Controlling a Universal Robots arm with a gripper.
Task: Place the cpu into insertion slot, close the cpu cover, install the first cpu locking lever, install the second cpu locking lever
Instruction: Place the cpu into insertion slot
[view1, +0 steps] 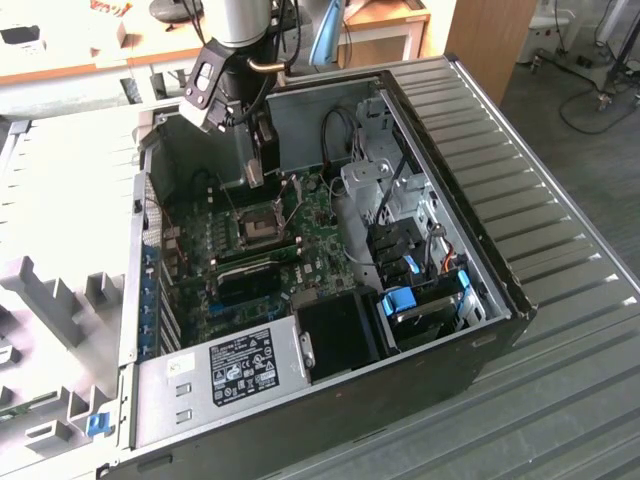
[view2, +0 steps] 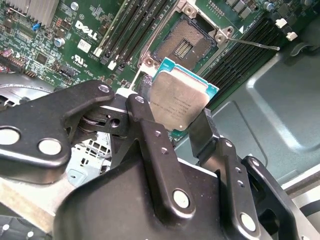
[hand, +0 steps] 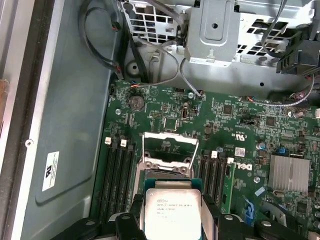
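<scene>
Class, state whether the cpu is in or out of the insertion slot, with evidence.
Out. The claw grips the cpu by its edges, apart from the insertion slot, which lies bare with contacts showing.

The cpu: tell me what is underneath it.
The cpu, held in the hand, hangs over the green board; the open insertion slot shows just past its edge. Its underside and the board patch directly beneath are covered.

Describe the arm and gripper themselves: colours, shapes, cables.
The arm is a smooth silver-grey cylinder with black cables running beside it and a black boxy module at the wrist. The gripper is matte black, built of flat bar linkages joined by round silver pins and ending in two narrow fingers.
</scene>
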